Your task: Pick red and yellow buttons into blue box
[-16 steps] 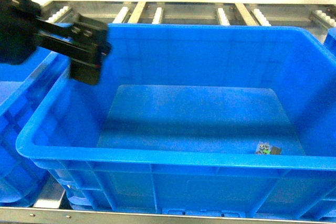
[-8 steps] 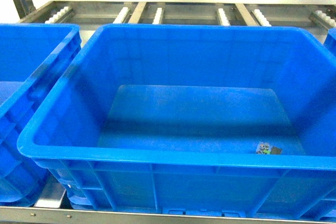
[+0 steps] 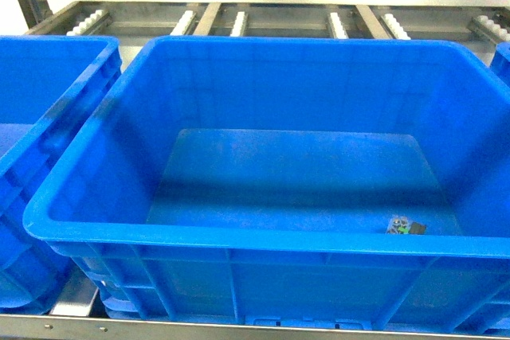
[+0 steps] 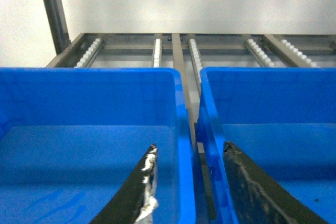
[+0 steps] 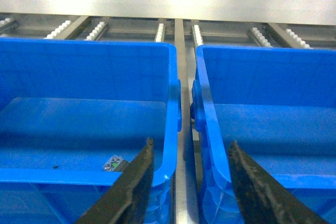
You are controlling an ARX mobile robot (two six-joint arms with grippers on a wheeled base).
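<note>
The blue box (image 3: 239,240) fills the middle of the head view, deep, with a thick rim. On its floor near the front right corner lies one small dark item with a green spot (image 3: 405,227). The red and yellow buttons are out of view. Neither gripper shows in the head view. In the left wrist view my left gripper (image 4: 189,148) is open over the gap between the neighbouring crate and the blue box (image 4: 273,73), holding nothing. My right gripper (image 5: 190,142) is open and holds nothing, above the gap at the blue box's (image 5: 94,45) right wall; the small item (image 5: 114,163) lies just left of it.
A second blue crate (image 3: 48,117) stands close on the left, and a third (image 5: 273,53) close on the right. All sit on a metal roller rack (image 3: 239,17) with a white wall behind. Narrow metal strips separate the crates.
One second ago my left arm reached over the box's left rim in the head view. It has withdrawn out of that view. The small item in the box has not moved.
</note>
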